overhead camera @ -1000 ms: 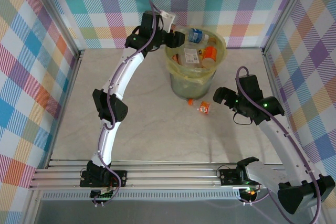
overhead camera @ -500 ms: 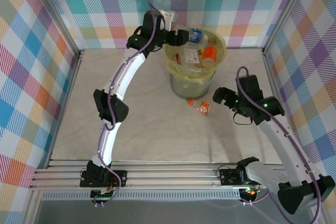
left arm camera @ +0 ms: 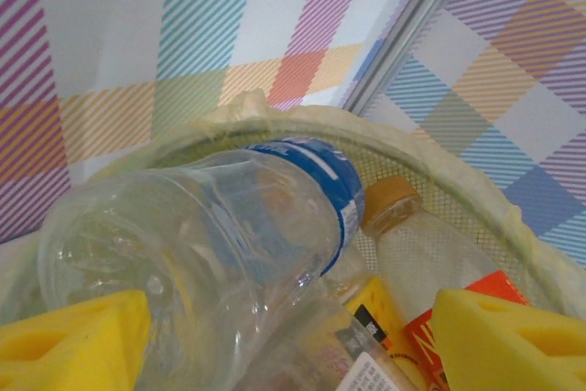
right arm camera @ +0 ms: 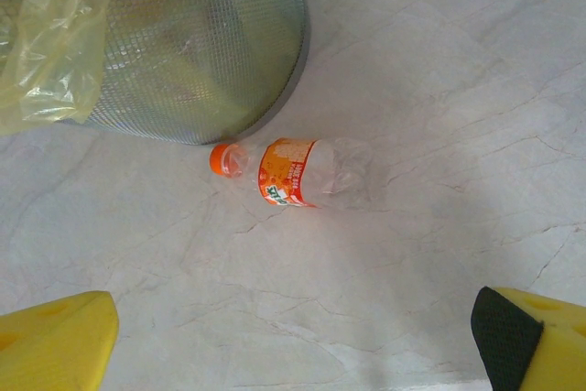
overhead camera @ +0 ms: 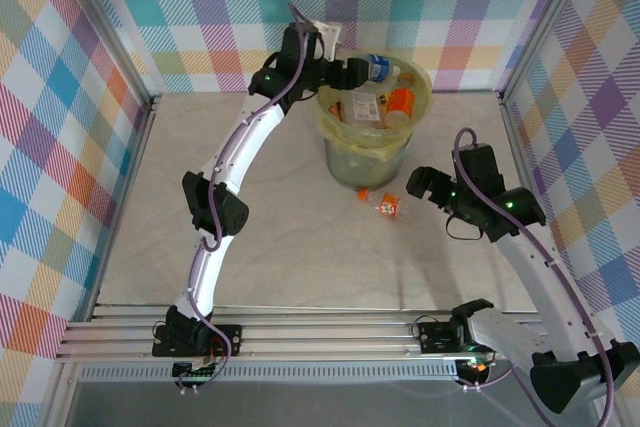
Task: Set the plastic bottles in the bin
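Clear blue-labelled plastic bottle (left arm camera: 229, 226) is seen over rim of round olive bag-lined bin (overhead camera: 350, 157), loose between spread fingers (left arm camera: 73, 341) of left gripper (overhead camera: 352, 72): drop inside probably intended. Right gripper (overhead camera: 420, 184) is held wide above orange-labelled clear bottle (right arm camera: 302, 171) on table (right arm camera: 458, 89) beside bin, judged next pick.

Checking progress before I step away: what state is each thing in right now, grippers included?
bin: upright, bag-lined, piled nearly to the rim with bottles.
left gripper: open, over the bin.
blue-label bottle: on its side, between the left gripper's fingers.
orange-label bottle: lying capped on the table beside the bin.
right gripper: open, empty, above the orange-label bottle.
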`<state>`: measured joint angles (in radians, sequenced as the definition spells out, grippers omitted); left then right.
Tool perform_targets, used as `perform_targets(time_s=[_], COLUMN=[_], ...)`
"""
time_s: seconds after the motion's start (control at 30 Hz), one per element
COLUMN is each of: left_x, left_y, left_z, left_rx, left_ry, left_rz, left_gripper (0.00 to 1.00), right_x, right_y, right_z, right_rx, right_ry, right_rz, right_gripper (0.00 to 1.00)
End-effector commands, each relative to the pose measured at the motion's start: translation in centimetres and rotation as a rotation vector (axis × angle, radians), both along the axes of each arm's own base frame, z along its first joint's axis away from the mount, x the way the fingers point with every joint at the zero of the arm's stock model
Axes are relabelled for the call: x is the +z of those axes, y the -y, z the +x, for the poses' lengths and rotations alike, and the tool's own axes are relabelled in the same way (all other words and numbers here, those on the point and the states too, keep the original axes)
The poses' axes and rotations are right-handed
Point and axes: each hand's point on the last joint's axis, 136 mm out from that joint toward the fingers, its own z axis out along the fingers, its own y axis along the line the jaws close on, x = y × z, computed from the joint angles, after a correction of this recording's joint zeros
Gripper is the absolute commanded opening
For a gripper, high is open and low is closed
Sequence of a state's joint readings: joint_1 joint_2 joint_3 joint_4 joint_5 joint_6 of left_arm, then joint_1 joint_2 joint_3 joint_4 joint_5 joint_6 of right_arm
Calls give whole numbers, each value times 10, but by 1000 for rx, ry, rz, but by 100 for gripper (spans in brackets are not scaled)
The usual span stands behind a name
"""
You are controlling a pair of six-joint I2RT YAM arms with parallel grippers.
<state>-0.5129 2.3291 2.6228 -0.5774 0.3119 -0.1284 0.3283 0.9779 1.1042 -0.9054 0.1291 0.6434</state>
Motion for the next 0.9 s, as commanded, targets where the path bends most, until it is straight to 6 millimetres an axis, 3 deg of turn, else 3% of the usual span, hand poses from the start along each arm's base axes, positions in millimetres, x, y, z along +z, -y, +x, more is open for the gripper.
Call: perform_targets(time_s=[0.0,0.27,0.6,0.7,0.87], left_x=[1,-12,-15,-8,21], left_y=[12,8,-9,-9,-18], left_z=[-16,-22,-2,-4,-16], left_rx=[-55,-38,95,94,113], left_ry=[-9,-74,-33,-23,-9], left_rz=[17,48,94,84,47], left_gripper=[79,77,82,84,89], right_x=[0,-3,-2,0,2], right_y=[1,1,0,1,-4], right_z=[-2,-4,-3,-3,-3], right_rx=[-2,-3,3,8,71], right_ry=[14,9,16,19,39], right_rz=[11,14,13,4,-10], right_gripper=[100,100,100,100,100])
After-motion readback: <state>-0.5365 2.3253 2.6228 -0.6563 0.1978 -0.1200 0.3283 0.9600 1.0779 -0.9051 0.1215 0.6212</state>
